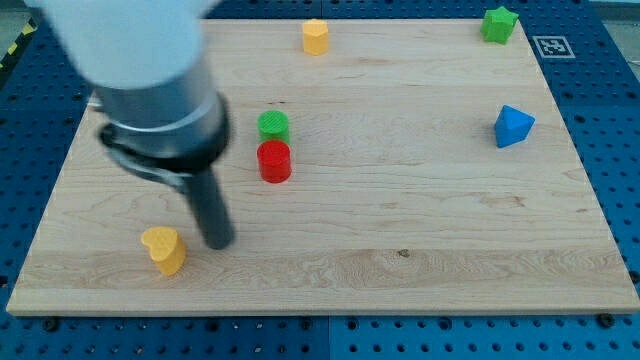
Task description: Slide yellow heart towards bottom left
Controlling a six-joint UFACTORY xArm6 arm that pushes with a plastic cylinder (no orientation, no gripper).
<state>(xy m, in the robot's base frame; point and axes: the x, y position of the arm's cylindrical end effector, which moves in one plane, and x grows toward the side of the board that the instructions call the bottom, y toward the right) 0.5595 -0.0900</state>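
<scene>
wooden board (420, 220) lies on a blue pegboard table (610, 120), filling most of the frame. yellow heart (164, 249) sits in the lower left of the frame, near the board's bottom edge. my tip (218, 243) is down on the board just right of the heart, very close; touching or not, cannot tell. it is a bare rod, holding nothing. arm body (150, 80) fills the upper left of the frame. red cylinder (274, 161) sits left of centre with green cylinder (273, 125) just above it, about touching. yellow block (316, 36) is at top centre, shape looks hexagonal. green star (499, 24) is in the upper right corner. blue block (513, 126) is at right, shape unclear. white tag (552, 45) lies on the table, upper right.
</scene>
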